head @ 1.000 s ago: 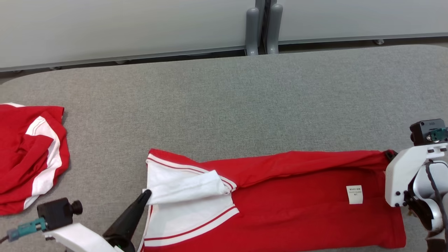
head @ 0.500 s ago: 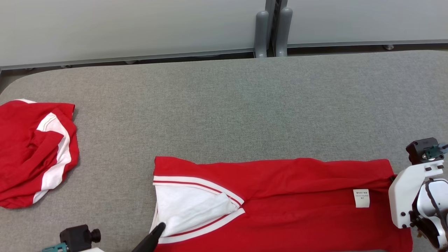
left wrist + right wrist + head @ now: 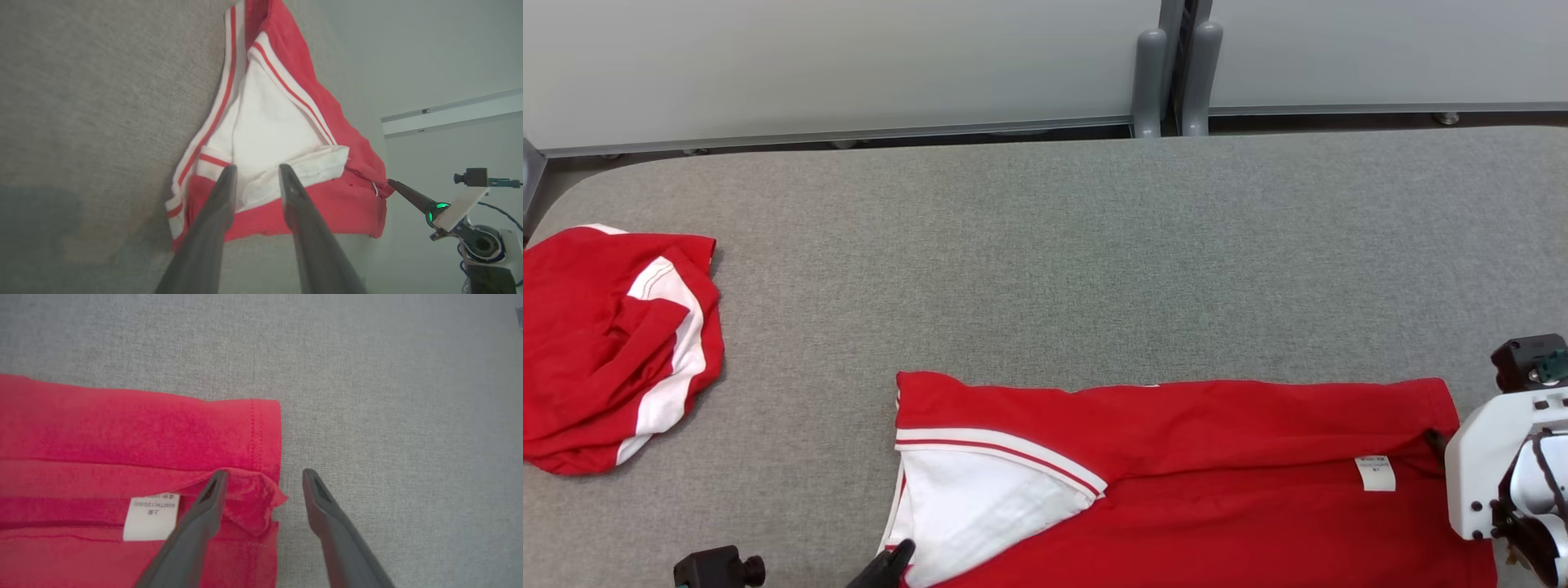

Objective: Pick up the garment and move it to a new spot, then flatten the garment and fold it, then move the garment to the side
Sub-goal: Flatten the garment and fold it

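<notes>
The garment, red with a white V-shaped panel edged in red stripes, lies folded lengthwise along the near edge of the grey table. My left gripper is open at the collar end, its tips just over the white fabric; one dark fingertip peeks in at the head view's bottom edge. My right gripper is open at the hem end, with the garment's raised hem corner lying loose between its fingers. A white care label sits beside them.
A second red-and-white garment lies crumpled at the table's left end. Pale wall panels and two grey posts stand behind the table's far edge. Bare grey table stretches beyond the folded garment.
Both grippers went from shut to open, letting go of the garment's edge, whose hem corner is still raised. The left arm drew back toward me. The head camera shifted, sliding the scene rightward.
</notes>
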{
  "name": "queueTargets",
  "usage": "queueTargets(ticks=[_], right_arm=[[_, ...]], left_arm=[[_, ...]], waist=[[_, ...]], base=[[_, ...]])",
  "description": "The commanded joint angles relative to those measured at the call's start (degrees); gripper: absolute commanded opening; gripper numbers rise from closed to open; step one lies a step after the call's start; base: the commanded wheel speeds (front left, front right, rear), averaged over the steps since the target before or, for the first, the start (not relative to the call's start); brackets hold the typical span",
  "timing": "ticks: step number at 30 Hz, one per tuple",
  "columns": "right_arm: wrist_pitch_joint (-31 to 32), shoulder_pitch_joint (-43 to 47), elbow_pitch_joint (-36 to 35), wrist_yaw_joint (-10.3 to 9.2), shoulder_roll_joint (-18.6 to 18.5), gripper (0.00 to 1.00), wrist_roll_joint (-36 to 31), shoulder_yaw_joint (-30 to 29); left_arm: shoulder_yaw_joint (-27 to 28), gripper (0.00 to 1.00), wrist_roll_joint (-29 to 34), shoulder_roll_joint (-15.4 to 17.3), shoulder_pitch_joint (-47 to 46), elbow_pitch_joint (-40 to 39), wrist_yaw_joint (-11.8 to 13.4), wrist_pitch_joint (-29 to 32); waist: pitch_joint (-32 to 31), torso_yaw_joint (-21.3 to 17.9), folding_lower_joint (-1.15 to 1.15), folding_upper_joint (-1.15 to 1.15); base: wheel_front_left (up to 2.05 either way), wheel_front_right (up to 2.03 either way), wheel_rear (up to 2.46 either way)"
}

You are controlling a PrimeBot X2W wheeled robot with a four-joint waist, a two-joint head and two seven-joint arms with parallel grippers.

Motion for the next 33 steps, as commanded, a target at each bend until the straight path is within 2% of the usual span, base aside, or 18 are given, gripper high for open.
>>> queueTargets(ticks=[1,5,9,13,16,20,23,27,33], right_arm=[[-0.67,0.42,-0.88,0.00,0.14,1.00,0.25,-0.84],[-2.28,2.17,-3.64,0.01,3.09,1.00,1.09,-4.40],[-3.76,4.85,-8.21,0.01,7.34,1.00,3.13,-8.95],[-5.79,7.30,-11.84,0.01,10.32,1.00,3.99,-12.43],[-8.15,8.11,-12.75,0.01,11.08,1.00,4.83,-14.48],[-12.04,8.93,-8.92,0.01,11.19,1.00,10.77,-15.44],[-14.95,8.78,-5.26,0.01,11.18,1.00,12.55,-15.78],[-17.76,7.13,-0.42,0.02,11.16,1.00,11.49,-15.70],[-19.10,5.06,4.99,0.02,11.17,1.00,9.94,-15.97]], left_arm=[[0.27,1.00,0.89,-0.03,-0.93,0.61,-0.08,-0.65],[0.17,1.00,4.37,0.32,-2.02,1.92,-0.18,-3.13],[1.33,1.00,9.72,0.55,-3.99,2.75,0.01,-8.47],[3.12,1.00,17.00,0.26,-6.55,4.33,1.96,-15.30],[4.56,1.00,24.39,-0.31,-8.46,5.83,4.16,-17.44],[8.74,1.00,34.81,-3.22,-10.17,5.82,6.14,-18.02],[13.17,1.00,41.78,-6.59,-9.37,5.52,6.29,-18.01],[16.73,1.00,48.02,-9.56,-7.24,6.64,4.83,-18.02],[18.03,1.00,52.36,-10.13,-5.94,10.89,3.12,-18.04]], waist=[[-0.20,0.21,0.00,0.00],[-1.05,0.85,0.00,0.00],[-2.01,1.60,0.00,0.00],[-2.82,1.72,0.00,0.00],[-3.45,1.47,0.00,0.00],[-4.00,1.12,0.00,0.00],[-4.20,0.89,0.00,0.00],[-4.29,0.47,0.00,0.00],[-4.19,0.68,0.00,0.00]], base=[[0.00,0.00,0.00],[0.00,0.00,0.00],[0.00,0.00,0.00],[0.00,0.00,0.00],[0.00,0.00,0.00],[0.00,0.00,0.00],[0.00,0.00,0.00],[0.00,0.00,0.00],[0.00,0.00,0.00]])
